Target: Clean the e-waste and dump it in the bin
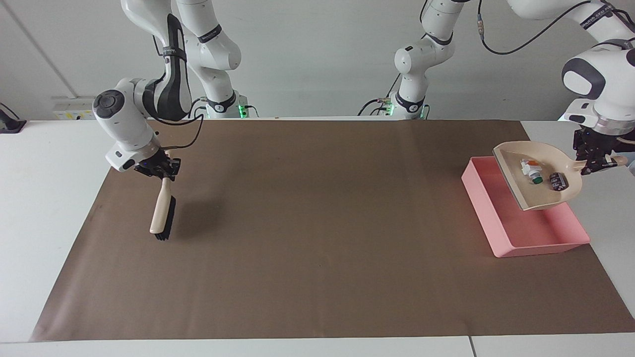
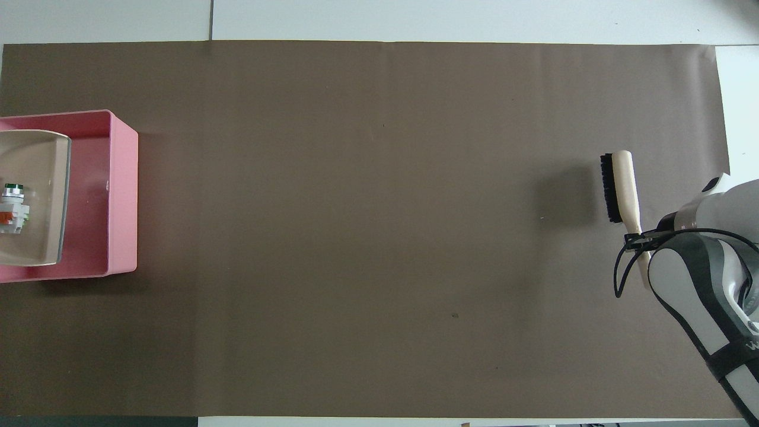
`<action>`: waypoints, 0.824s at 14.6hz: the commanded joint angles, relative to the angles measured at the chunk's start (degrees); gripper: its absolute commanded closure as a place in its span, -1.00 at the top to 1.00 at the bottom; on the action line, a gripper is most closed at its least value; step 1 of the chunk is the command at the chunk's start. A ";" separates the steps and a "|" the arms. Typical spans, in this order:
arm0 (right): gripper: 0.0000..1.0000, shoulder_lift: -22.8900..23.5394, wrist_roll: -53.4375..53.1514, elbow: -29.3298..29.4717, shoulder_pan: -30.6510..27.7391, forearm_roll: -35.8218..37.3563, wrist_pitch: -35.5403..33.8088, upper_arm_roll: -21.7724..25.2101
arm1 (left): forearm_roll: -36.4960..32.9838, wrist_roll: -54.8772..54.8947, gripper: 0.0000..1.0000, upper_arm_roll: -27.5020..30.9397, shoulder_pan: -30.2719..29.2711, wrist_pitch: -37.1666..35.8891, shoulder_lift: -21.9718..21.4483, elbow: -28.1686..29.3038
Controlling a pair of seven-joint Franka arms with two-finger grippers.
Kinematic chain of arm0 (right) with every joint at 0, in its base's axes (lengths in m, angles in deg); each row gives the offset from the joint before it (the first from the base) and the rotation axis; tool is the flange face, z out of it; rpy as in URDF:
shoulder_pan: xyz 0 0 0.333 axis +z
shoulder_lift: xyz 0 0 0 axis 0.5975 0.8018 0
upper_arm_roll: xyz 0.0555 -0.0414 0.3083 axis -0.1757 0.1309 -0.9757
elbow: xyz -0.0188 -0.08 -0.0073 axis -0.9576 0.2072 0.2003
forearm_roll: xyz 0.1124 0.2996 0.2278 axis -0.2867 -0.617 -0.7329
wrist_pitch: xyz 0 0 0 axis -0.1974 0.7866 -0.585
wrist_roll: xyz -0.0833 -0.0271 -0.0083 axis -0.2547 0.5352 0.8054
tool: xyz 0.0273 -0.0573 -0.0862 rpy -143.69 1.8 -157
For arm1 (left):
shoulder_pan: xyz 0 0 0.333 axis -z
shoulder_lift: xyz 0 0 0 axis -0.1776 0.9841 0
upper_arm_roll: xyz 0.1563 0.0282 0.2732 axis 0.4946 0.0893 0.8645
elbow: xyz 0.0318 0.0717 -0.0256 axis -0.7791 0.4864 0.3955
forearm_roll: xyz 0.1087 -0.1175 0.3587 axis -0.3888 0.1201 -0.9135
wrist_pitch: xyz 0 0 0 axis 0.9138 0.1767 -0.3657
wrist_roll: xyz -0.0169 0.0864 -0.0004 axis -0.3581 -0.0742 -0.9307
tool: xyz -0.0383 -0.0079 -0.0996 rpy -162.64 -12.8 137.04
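Note:
My left gripper [image 1: 595, 161] is shut on the handle of the beige dustpan [image 1: 543, 196] and holds it tilted in the air over the pink bin [image 1: 540, 246]. Both pieces of e-waste lie in the pan: a white one with a green tip [image 1: 530, 171] and a dark one [image 1: 558, 181]. In the overhead view the dustpan [image 2: 35, 178] and the white piece [image 2: 12, 207] show at the edge above the bin [image 2: 121, 196]. My right gripper [image 1: 161, 171] is shut on the handle of a brush [image 1: 162, 213], which hangs over the mat.
A brown mat [image 1: 317, 238] covers most of the white table. The bin sits on the mat's edge at the left arm's end. The brush [image 2: 619, 187] hangs at the right arm's end, casting a shadow on the mat.

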 commanded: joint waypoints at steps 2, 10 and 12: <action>-1.00 -1.60 1.44 -3.59 -2.35 0.95 2.76 -0.95 | -6.29 -1.85 -1.00 -0.01 -0.60 1.44 1.74 -2.21; -1.00 -1.60 2.94 -5.35 -2.52 3.41 4.79 -0.95 | -27.47 -19.96 -1.00 -0.10 3.79 1.71 2.27 3.15; -0.86 -1.60 2.50 -5.35 -2.52 3.41 4.70 -0.95 | -29.34 -23.82 -1.00 -0.01 5.72 -0.21 1.92 3.94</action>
